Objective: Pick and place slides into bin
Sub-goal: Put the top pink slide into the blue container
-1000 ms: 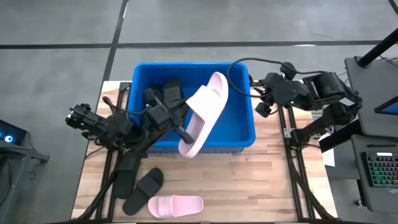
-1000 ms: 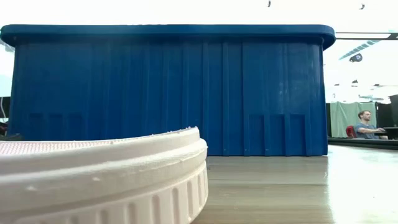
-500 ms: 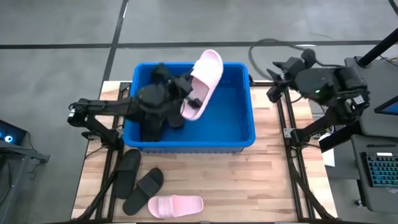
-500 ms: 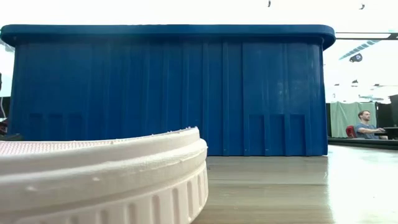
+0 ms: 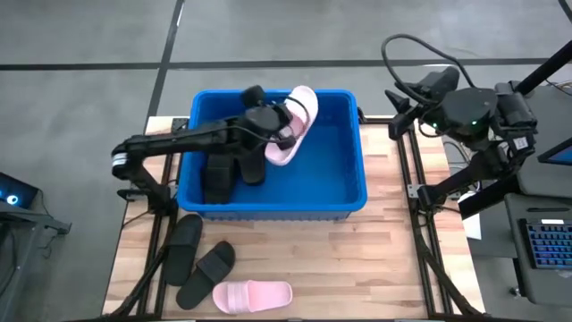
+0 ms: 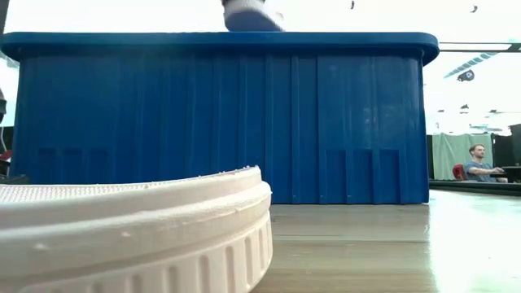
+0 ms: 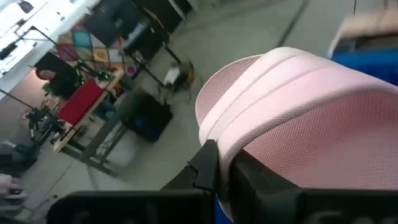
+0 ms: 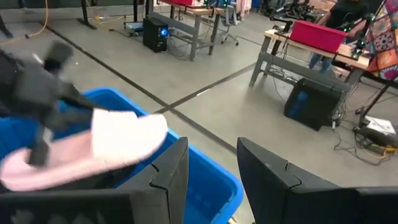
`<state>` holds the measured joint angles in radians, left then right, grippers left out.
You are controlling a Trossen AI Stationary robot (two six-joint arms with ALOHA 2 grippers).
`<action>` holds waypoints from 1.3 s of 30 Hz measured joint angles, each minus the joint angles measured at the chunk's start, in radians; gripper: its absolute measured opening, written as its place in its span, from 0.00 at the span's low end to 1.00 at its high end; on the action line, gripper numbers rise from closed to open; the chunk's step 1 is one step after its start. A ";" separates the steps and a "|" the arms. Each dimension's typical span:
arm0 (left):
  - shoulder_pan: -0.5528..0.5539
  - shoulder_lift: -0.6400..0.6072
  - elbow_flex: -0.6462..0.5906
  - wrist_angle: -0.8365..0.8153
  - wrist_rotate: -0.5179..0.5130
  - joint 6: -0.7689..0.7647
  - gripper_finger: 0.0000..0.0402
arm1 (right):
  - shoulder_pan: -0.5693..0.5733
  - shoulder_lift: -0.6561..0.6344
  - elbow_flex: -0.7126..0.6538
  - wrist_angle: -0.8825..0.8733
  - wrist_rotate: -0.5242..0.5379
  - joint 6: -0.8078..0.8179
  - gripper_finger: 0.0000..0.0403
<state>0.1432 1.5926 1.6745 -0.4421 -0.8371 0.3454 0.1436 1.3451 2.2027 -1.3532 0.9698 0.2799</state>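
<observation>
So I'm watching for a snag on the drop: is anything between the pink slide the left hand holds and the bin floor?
Nothing visible blocks it. The left hand holds the pink slide over the blue bin; the black slides inside lie off to one side, and the floor under the pink one looks bare.

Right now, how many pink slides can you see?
2. One pink slide is held by the left gripper over the bin; the other lies on the table's front edge. The bin could hide more.

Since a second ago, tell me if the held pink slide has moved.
Yes. The pink slide in the left gripper has moved from the bin's near wall toward its far rim, over the bin.
</observation>
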 joint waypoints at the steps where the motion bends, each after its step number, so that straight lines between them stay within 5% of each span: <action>1: 0.007 0.018 0.000 -0.012 -0.001 0.001 0.00 | 0.000 0.004 0.000 -0.001 0.000 0.009 0.32; 8: 0.045 0.127 -0.002 -0.026 -0.136 0.013 0.00 | 0.000 0.026 -0.001 -0.002 0.000 0.084 0.32; 20: 0.126 0.153 -0.015 -0.071 -0.117 -0.115 0.00 | 0.000 0.039 -0.001 -0.003 0.000 0.071 0.32; 39: 0.053 0.135 -0.053 -0.104 -0.042 -0.162 0.00 | 0.000 0.039 -0.001 -0.003 0.004 0.069 0.32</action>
<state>0.1958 1.7275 1.6215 -0.5462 -0.8787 0.1836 0.1432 1.3838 2.2013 -1.3560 0.9733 0.3485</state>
